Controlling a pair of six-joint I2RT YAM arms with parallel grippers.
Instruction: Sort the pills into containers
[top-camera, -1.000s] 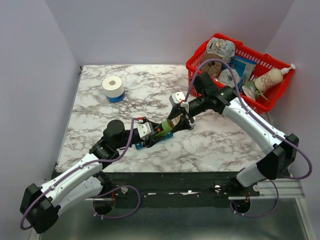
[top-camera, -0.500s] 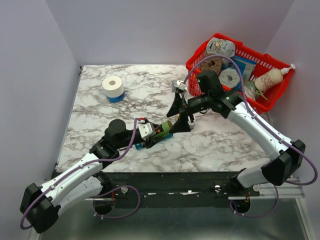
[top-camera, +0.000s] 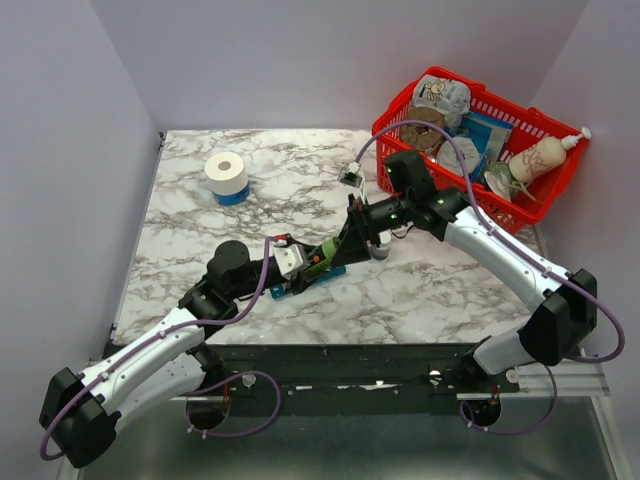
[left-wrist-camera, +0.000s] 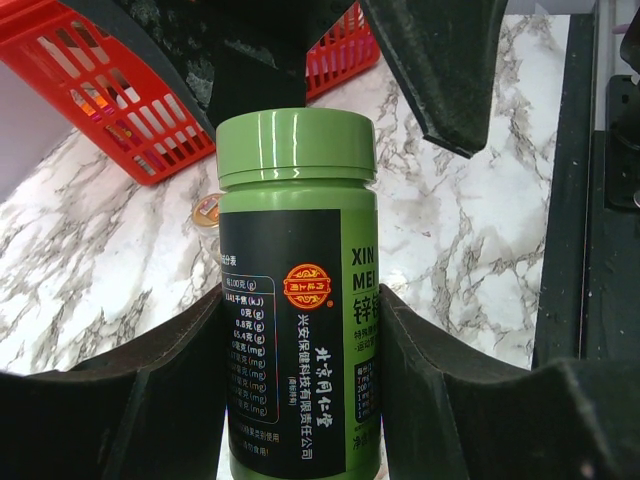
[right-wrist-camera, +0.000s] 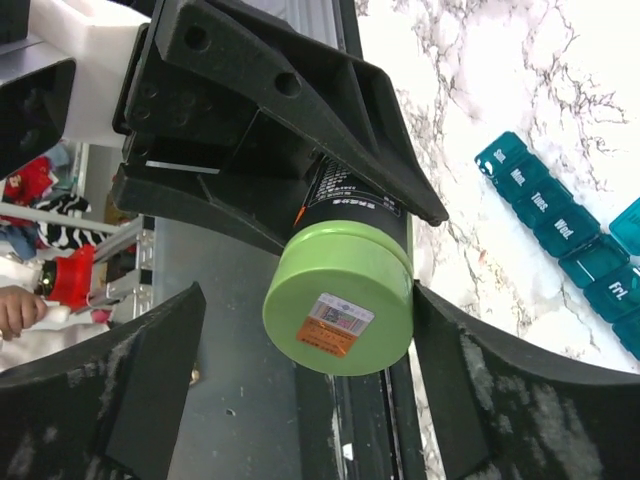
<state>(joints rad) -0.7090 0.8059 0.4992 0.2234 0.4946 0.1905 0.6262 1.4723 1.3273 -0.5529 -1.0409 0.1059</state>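
Observation:
My left gripper (top-camera: 312, 264) is shut on a green pill bottle (top-camera: 327, 256) with a black label, holding it high over the table with the lid toward the right arm. In the left wrist view the bottle (left-wrist-camera: 297, 300) fills the gap between the left gripper's (left-wrist-camera: 300, 410) pads. My right gripper (top-camera: 352, 238) is open, its fingers either side of the green lid (right-wrist-camera: 340, 315); the right gripper's (right-wrist-camera: 308, 300) right finger is close to the lid, the left one apart. The teal containers (right-wrist-camera: 560, 225) lie on the marble under the bottle, partly hidden (top-camera: 297, 285). No pills show.
A red mesh basket (top-camera: 533, 121) with several packages stands at the back right, behind the right arm. A white paper roll (top-camera: 226, 175) on a blue base sits at the back left. A small round orange-rimmed disc (left-wrist-camera: 207, 210) lies on the marble near the basket.
My right gripper opened at the bottle's lid end and turned, its fingers now around the lid, still open. The left gripper and the bottle stayed put.

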